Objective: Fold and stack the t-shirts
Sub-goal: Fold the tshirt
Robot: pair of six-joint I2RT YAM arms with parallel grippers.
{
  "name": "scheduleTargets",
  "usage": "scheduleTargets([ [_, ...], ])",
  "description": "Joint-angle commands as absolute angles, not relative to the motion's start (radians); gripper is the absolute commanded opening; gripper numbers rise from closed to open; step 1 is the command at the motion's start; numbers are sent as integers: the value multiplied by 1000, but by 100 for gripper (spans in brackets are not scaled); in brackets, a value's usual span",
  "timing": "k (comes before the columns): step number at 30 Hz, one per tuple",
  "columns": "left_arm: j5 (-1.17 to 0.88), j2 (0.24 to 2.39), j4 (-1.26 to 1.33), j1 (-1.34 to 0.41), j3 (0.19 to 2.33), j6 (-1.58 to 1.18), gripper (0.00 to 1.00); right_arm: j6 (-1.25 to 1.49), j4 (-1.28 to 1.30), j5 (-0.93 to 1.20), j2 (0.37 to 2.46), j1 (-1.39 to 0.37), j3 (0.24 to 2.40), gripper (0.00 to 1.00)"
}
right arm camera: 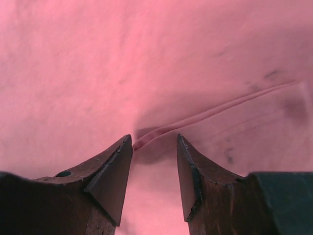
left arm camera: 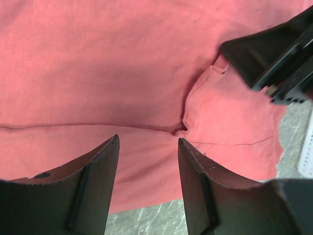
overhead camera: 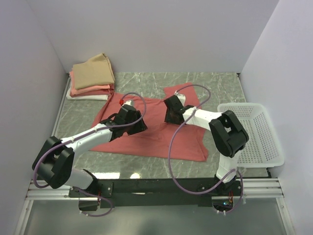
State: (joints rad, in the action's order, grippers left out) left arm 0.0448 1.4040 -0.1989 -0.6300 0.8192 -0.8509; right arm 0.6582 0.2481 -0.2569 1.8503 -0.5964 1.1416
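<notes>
Left pincer partly open, gripping nothing, tips astride a crease in the body of salmon-red t-shirt spread on table, right pincer likewise open over a raised fold

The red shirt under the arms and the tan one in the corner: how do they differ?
The red shirt lies spread open; the tan shirt is folded into a rectangle. The red shirt rests on the table; the tan shirt tops a stack of folded ones. The left gripper and right gripper stand over the red shirt, away from the tan shirt. Both are plain cloth.
</notes>
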Motion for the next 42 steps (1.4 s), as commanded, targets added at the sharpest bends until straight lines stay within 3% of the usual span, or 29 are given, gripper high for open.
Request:
scheduleTargets([
  [1, 89, 1349, -219, -635, 845, -842, 57, 640, 238, -256, 1838, -561, 1200, 49],
  [7, 216, 1293, -296, -589, 838, -883, 62, 647, 285, -253, 1680, -519, 1161, 51],
  [15, 187, 1298, -190, -379, 758, -910, 59, 826, 245, -163, 1393, -583, 829, 52],
  [23, 268, 1384, -189, -373, 704, -1021, 59, 966, 200, -186, 1368, -646, 655, 53],
  [30, 273, 1353, -160, -373, 530, -1147, 60, 1025, 189, -173, 1417, -644, 586, 55],
  [42, 396, 1106, -331, -521, 381, -1377, 60, 1104, 270, -94, 1254, -644, 387, 56],
])
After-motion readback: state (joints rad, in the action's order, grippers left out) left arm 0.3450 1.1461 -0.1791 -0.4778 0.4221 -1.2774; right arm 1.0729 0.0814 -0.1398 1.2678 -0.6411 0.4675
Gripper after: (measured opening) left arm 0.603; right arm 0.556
